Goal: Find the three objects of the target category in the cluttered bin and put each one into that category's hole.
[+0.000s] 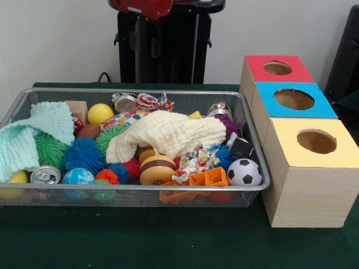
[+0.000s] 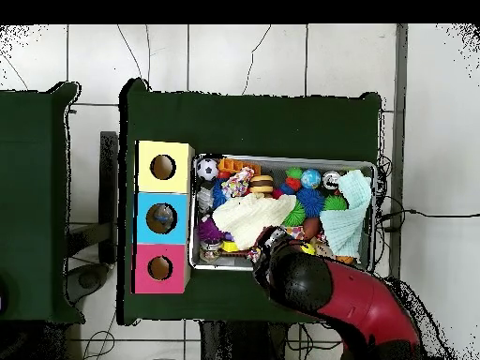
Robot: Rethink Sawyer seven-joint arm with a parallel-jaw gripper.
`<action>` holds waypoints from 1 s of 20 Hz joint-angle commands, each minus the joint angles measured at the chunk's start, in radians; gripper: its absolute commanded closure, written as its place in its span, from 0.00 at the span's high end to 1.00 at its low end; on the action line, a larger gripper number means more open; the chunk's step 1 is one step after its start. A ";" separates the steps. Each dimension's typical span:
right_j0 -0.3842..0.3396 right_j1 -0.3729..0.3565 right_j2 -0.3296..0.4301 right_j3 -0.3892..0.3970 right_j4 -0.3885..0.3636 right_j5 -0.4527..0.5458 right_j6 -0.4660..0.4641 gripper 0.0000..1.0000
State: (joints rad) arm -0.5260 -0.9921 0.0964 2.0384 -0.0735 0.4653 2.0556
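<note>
Hung over the robot-side rim of the bin [image 1: 140, 189], gripper [image 2: 281, 258] tucked under the arm's black head [image 2: 309, 278] (could not tell whether wide or narrow). Lay right beneath and beyond it in the bin: cream cloth [image 1: 168, 133], mint cloth [image 1: 33, 134], blue spiky ball [image 1: 83, 155], green spiky ball [image 1: 244, 172]. Stood well off to one side of the gripper, just beside the bin's end: yellow box [image 1: 308, 168], blue box [image 1: 291, 101], red box [image 1: 276, 68].

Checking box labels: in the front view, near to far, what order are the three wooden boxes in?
yellow-topped box → blue-topped box → red-topped box, all beside the bin.
</note>
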 commanded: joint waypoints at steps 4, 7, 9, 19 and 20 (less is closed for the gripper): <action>-0.116 -0.003 0.151 0.056 -0.120 -0.001 -0.177 1.00; -0.145 -0.002 0.160 0.039 -0.150 0.019 -0.186 1.00; -0.166 0.004 0.171 0.023 -0.168 0.036 -0.195 1.00; -0.271 0.089 0.213 -0.101 -0.292 0.097 -0.244 1.00; -0.274 0.097 0.209 -0.107 -0.306 0.097 -0.236 1.00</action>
State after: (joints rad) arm -0.7591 -0.9675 0.2168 2.0079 -0.2728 0.4655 2.0556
